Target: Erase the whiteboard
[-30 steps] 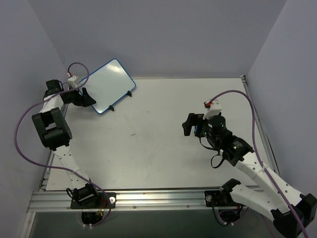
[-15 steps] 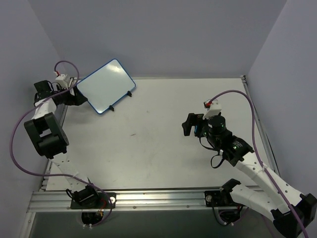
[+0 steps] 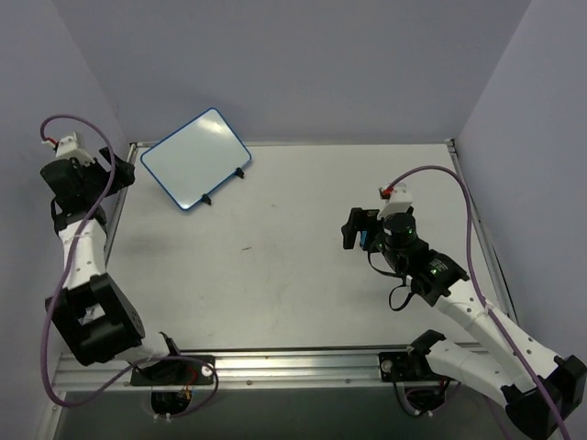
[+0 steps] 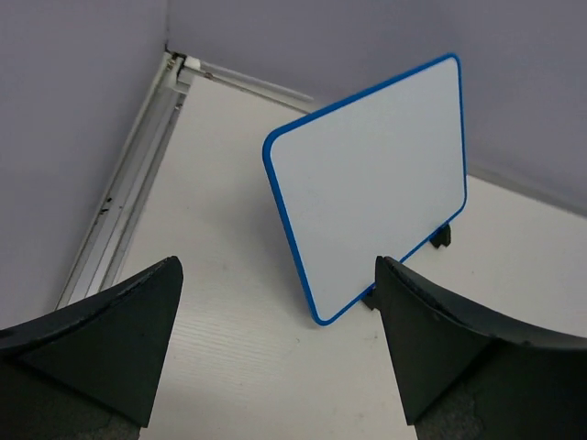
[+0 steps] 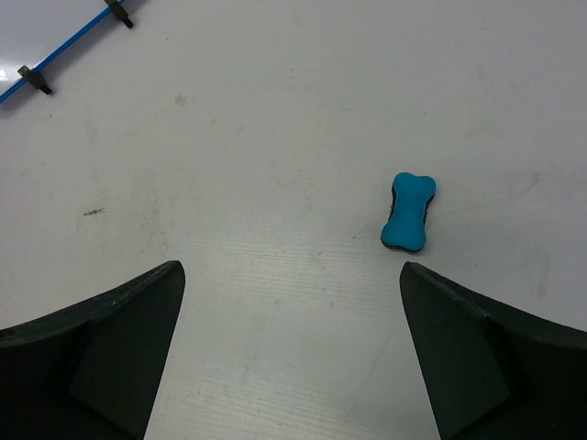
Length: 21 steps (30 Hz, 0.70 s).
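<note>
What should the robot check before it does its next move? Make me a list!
1. Writing gone from the whiteboard: ok, its face looks blank white.
2. Board standing safely: ok, it leans tilted on its black feet, at the far left of the table.
3. Left gripper clear of the board: ok, jaws open, holding nothing, not touching it.
4. Right gripper empty: ok, jaws open with nothing between them.
5. Eraser out of the way: ok, it lies free on the table, far from the board, touching neither finger.
6. Very faint smudges left on the board: cannot tell from these views.
</note>
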Available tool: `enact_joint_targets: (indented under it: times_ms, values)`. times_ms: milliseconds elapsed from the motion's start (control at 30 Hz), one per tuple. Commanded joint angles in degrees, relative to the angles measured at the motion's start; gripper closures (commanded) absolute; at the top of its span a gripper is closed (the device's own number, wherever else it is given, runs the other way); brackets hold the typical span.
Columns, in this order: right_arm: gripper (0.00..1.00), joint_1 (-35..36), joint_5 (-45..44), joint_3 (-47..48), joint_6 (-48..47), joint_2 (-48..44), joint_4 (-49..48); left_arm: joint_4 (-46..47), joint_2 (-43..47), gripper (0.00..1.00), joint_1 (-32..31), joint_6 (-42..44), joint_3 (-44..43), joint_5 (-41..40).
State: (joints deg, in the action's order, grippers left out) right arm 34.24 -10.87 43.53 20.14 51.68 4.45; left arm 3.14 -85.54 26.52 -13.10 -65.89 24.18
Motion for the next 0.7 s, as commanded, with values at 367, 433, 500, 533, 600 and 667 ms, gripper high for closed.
enact_joint_targets:
  times_ms: [367,433,500,533,600,667]
  values:
    - [0.0,1.09,-14.79,8.4,0.43,1.93,8.02,-27.97,43.51,0.06,-23.95,-4.66,12.89,-24.7]
    - [0.0,1.18,-15.75,9.9,0.43,2.02,10.04,-31.6,45.27,0.06,-25.81,-2.99,13.15,-26.99]
    - [0.0,1.27,-16.63,12.01,0.78,1.67,11.45,-35.99,47.56,0.06,-28.69,-2.11,13.68,-27.96]
    - [0.0,1.36,-17.24,12.71,1.12,1.49,12.85,-38.44,48.35,0.06,-29.33,-1.58,14.38,-28.31]
    - [0.0,1.36,-17.69,14.56,1.39,0.88,13.83,-40.04,50.64,0.06,-30.47,0.09,15.26,-29.19]
    - [0.0,1.36,-19.0,15.79,1.04,0.62,15.41,-41.1,52.91,0.06,-31.09,1.75,15.44,-29.55]
